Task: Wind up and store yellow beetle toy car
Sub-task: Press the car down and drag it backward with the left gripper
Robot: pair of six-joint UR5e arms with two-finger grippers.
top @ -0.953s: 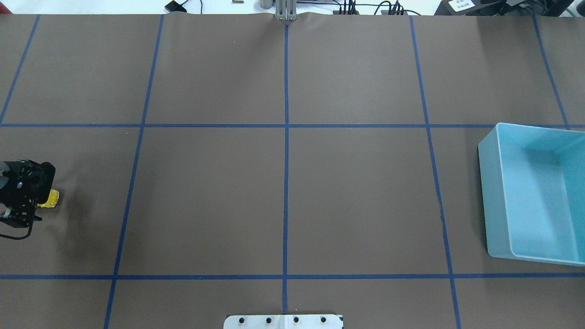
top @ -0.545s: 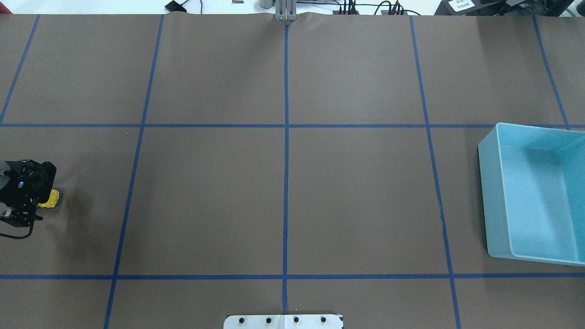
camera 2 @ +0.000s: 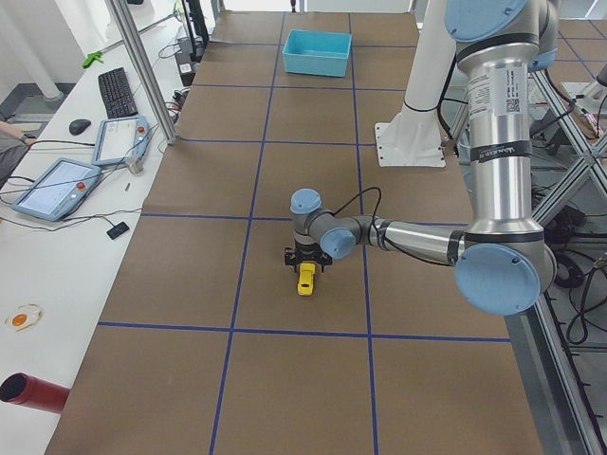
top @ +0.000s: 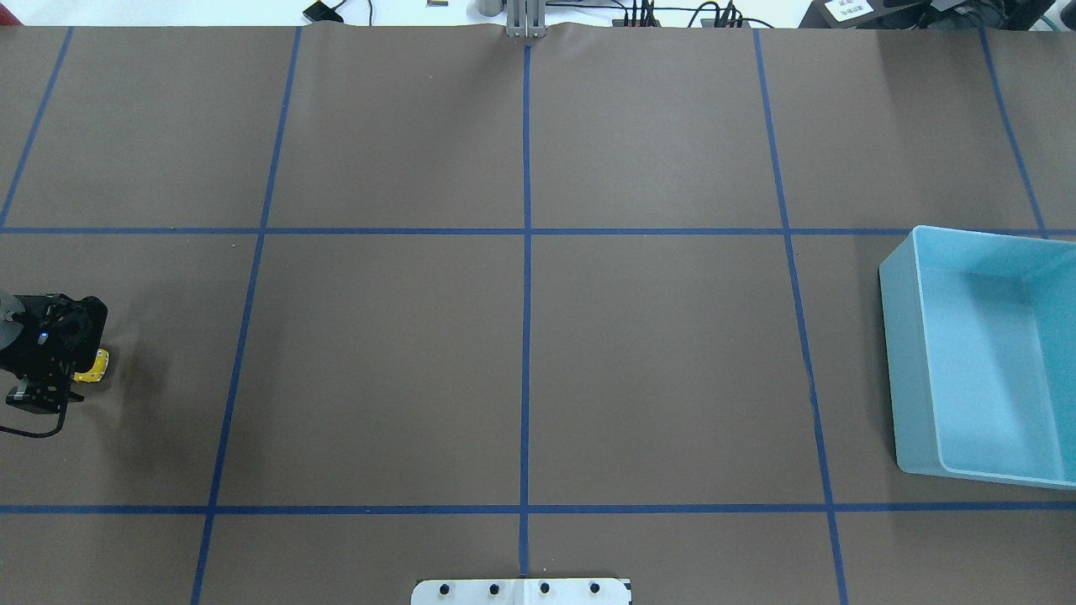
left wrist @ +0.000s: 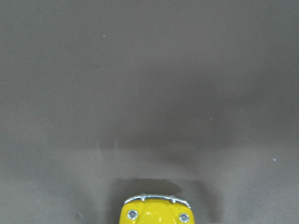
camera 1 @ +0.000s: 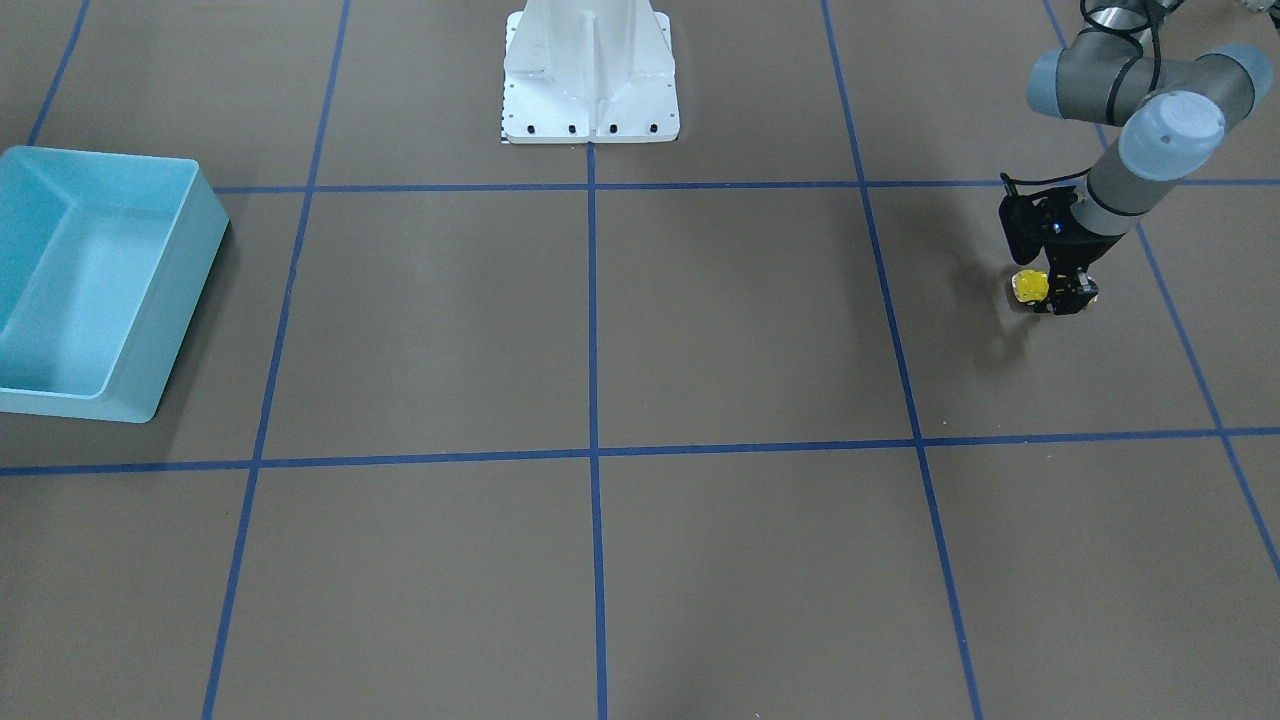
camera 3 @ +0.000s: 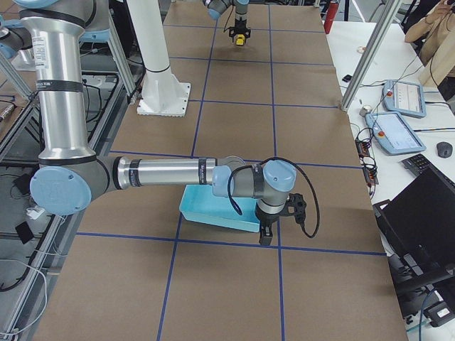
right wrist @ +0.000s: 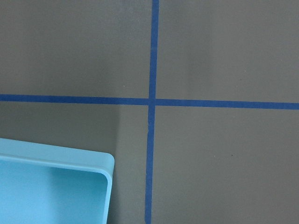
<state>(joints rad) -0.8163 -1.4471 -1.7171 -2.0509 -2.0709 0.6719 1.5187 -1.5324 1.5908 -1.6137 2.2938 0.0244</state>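
Left gripper [camera 1: 1052, 295]: is pointing down near the robot's left end of the table [top: 656, 361], jaws still wide apart and starting to close on the yellow beetle toy car [camera 1: 1029, 287].
Car position: is sitting between those jaws, not yet gripped, well out toward the left end, inside one grid square and clear of the blue tape lines [top: 526, 336].
Car detail: is showing a silver bumper and two small round lights at the bottom edge of the left wrist view, with its shadow lying on the brown covering just beyond.
Contact with table: cannot tell whether the wheels are touching the covering.
Right gripper [camera 3: 264, 234]: is hanging by a corner of the light blue bin [camera 1: 170, 300]; only the right side view shows it, so cannot tell whether the jaws are apart or together.
Right wrist view: is looking down on a tape crossing, with one rounded bin corner at lower left.
Bin: is standing open-topped at the robot's right end, well apart from the car.
Left arm [camera 2: 417, 239]: is reaching out low and nearly level over the table.
Robot base [camera 1: 590, 70]: is standing white at the table's middle edge.
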